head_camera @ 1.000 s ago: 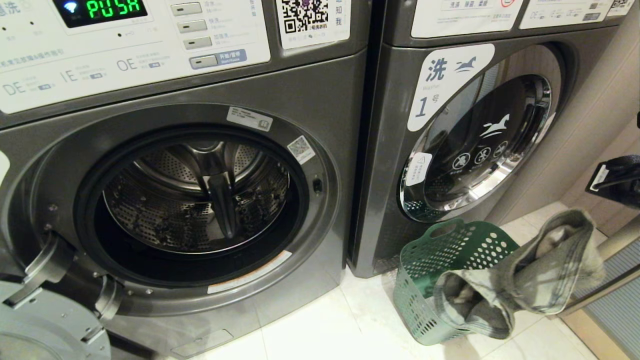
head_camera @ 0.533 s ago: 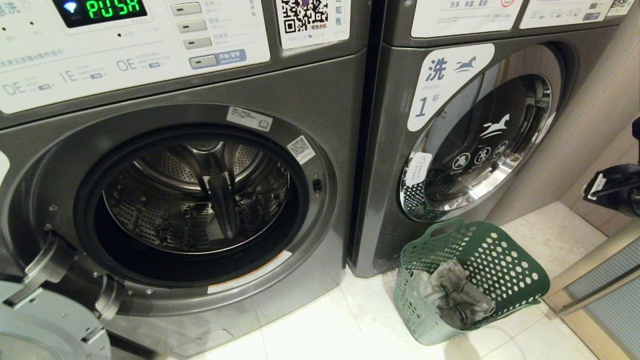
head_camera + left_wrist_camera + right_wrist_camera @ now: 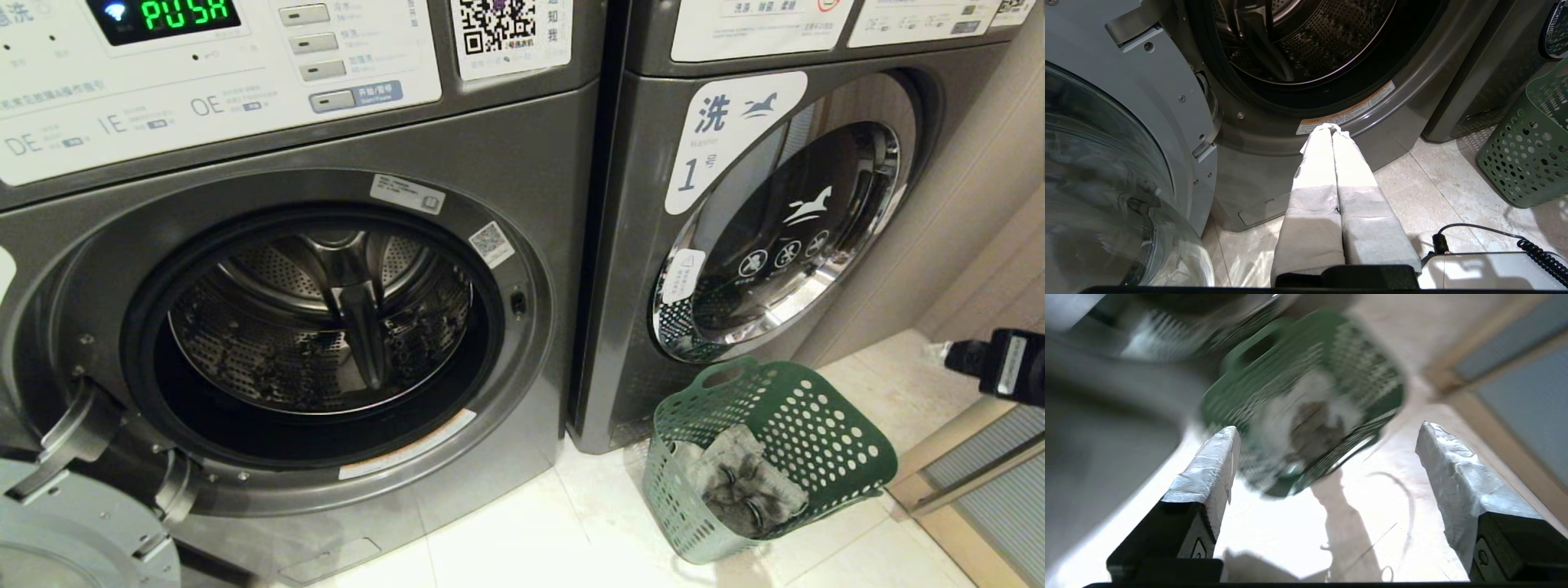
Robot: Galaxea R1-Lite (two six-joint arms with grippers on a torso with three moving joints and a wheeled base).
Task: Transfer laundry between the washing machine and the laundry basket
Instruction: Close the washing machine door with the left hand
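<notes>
Laundry [image 3: 747,483]: grey bundle lying inside laundry basket [image 3: 824,425], low against its near-left wall. Basket sits tilted on the floor [image 3: 522,547], mouth facing up and toward camera, just in front of the closed machine labelled 1 [image 3: 784,237], at that machine's lower front corner.

Washing machine [image 3: 522,147]: door [image 3: 1106,171] swung fully open to the left; drum [image 3: 326,318] visible, perforated steel w/ a paddle, no cloth seen inside. Display above reads "PUSH".

Right hand [image 3: 1327,461]: fingers spread wide, released, nothing between the wrapped pads [image 3: 1208,469]. Wrist view looks down on basket w/ laundry in it, blurred. In head view only a black part of the arm shows at the right edge, above and right of basket, apart from it.

Left hand [image 3: 1333,127]: clenched, pads pressed together, empty; parked low over the floor, pointing at the machine's lower door rim, not touching.
</notes>
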